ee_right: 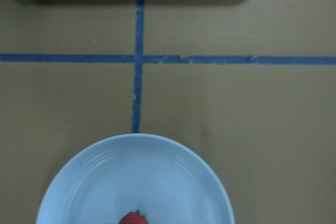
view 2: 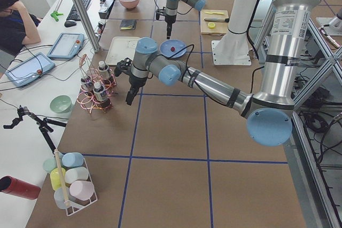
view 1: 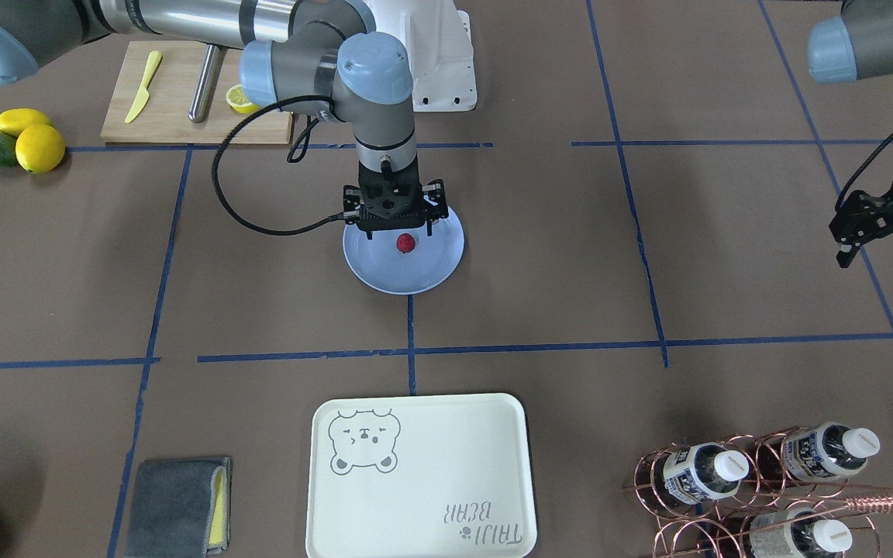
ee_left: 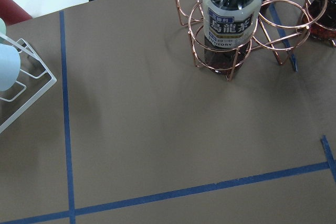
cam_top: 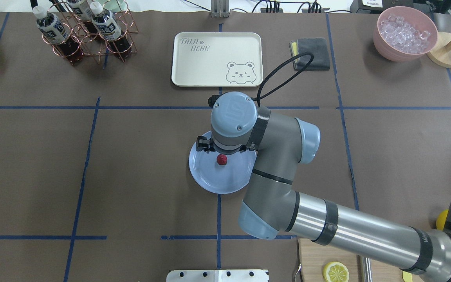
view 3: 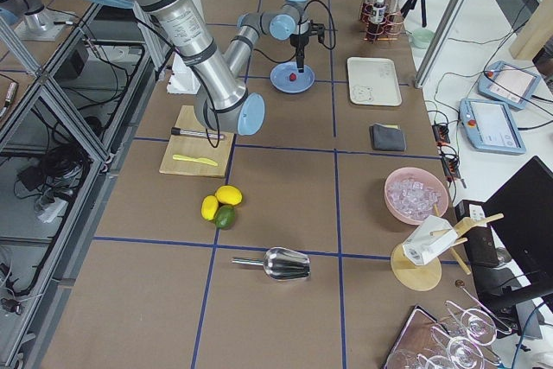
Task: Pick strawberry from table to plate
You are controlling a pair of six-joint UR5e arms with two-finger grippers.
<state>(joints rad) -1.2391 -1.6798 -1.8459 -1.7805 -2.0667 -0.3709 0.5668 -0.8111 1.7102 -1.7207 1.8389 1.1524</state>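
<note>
The strawberry (view 1: 405, 244), small and dark red, lies near the middle of the light-blue plate (view 1: 373, 267) on the brown-paper table (view 1: 555, 256). My right gripper (view 1: 400, 232) hangs well above the berry, open, its fingers spread to either side and not touching it. The overhead view shows the strawberry (cam_top: 221, 159) on the plate (cam_top: 210, 178), with the gripper mostly hidden under the wrist. In the right wrist view the strawberry (ee_right: 134, 219) peeks in at the bottom edge of the plate (ee_right: 136, 177). My left gripper (view 1: 888, 260) hovers open and empty, far off near the bottle rack.
A cream bear tray (view 1: 419, 473) lies beyond the plate. A copper rack with bottles (view 1: 764, 480) stands by the left arm. A cutting board (view 1: 183, 116) holds a knife and a lemon half, with lemons and an avocado (view 1: 24, 139) beside it. A grey cloth (view 1: 179, 508) sits near the tray.
</note>
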